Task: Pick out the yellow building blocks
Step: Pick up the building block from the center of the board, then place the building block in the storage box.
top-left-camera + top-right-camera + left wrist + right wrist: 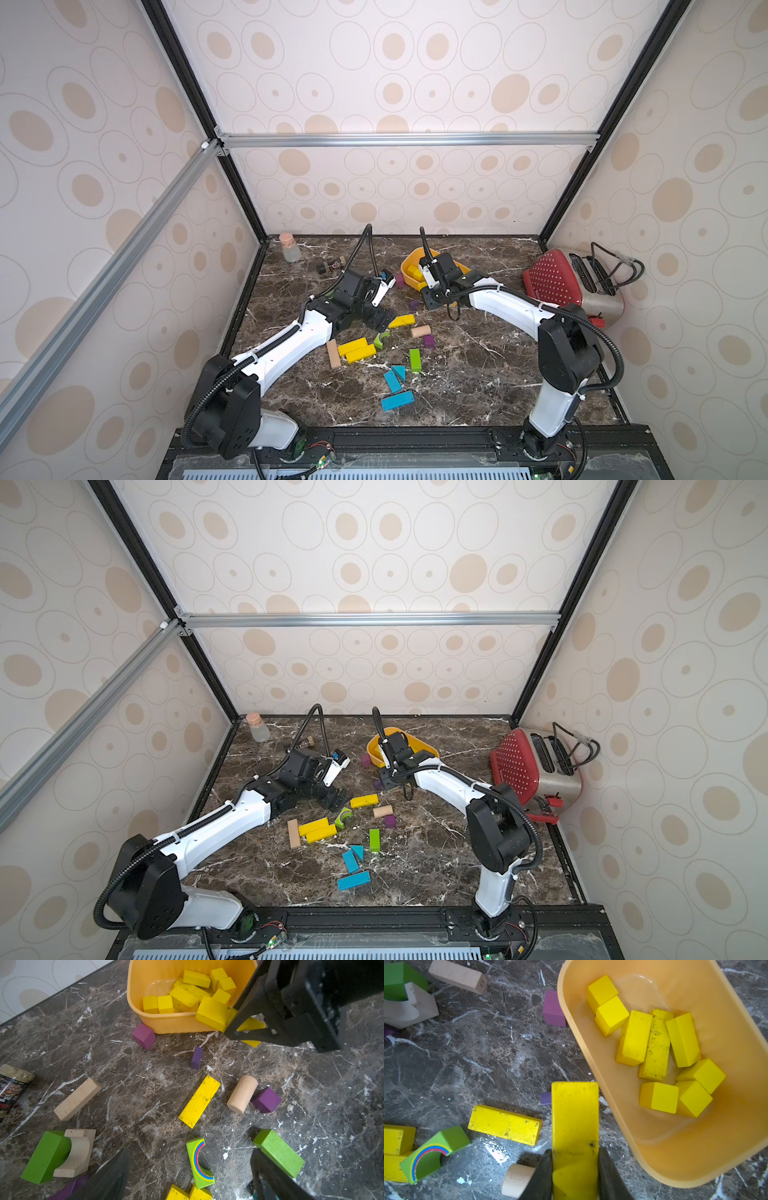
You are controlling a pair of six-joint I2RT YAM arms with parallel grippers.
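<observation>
Several yellow building blocks [654,1047] lie in the orange-yellow tub [591,1053], also seen in the left wrist view as yellow blocks [187,995]. My right gripper [575,1167] is shut on a long yellow bar [575,1115], held just outside the tub's near rim [170,1022]. Another yellow bar [401,321] lies flat on the marble, and two more yellow bars [356,349] lie side by side nearer the front. My left gripper [190,1176] hangs open above the marble, close to that lone yellow bar [199,1101], with nothing between its fingers.
A rainbow arch block [199,1163], green blocks [278,1153], purple cubes [266,1100], a wooden cylinder [242,1094] and plain wooden pieces [76,1099] are scattered around. Blue blocks [397,401] lie toward the front. A red toaster [557,278] stands at right, a corked bottle [289,248] at back left.
</observation>
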